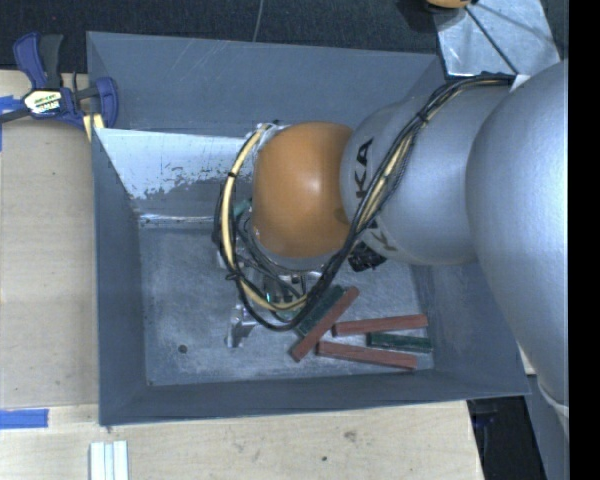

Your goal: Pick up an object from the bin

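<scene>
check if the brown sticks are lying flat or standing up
Lying flat: the brown sticks rest lengthwise on the bin floor beside a dark green stick.

Small cluster of flat narrow bars, laid flat on floor of bin (120, 298), toward its lower-right corner.
- diagonal red-brown bar (327, 322): slanted, low end toward lower edge.
- upper red-brown bar (380, 324): roughly parallel to lower edge.
- dark green bar (400, 342): shorter, set between the two red-brown bars.
- lower red-brown bar (365, 354): nearest lower edge, slightly tilted.

Grey metal bin (120, 298), reddish-brown bars (380, 325) on floor, dark green bar (400, 342)
</scene>
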Robot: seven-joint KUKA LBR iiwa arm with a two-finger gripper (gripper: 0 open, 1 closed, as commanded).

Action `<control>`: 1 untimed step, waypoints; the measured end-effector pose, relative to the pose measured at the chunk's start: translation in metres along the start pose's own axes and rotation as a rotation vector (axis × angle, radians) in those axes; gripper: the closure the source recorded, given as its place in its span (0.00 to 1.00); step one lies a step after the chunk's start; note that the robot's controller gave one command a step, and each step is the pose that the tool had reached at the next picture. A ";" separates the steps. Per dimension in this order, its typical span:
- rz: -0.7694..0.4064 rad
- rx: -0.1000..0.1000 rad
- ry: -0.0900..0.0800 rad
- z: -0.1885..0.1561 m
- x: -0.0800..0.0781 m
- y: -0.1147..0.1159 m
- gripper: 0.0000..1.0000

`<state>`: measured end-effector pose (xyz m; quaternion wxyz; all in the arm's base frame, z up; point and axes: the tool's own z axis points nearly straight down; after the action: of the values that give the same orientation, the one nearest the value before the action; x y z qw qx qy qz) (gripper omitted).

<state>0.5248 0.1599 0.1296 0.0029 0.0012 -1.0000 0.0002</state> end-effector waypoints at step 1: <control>0.002 -0.001 -0.008 -0.004 -0.002 0.000 0.00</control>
<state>0.5270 0.1594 0.1335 -0.0010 0.0001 -1.0000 -0.0005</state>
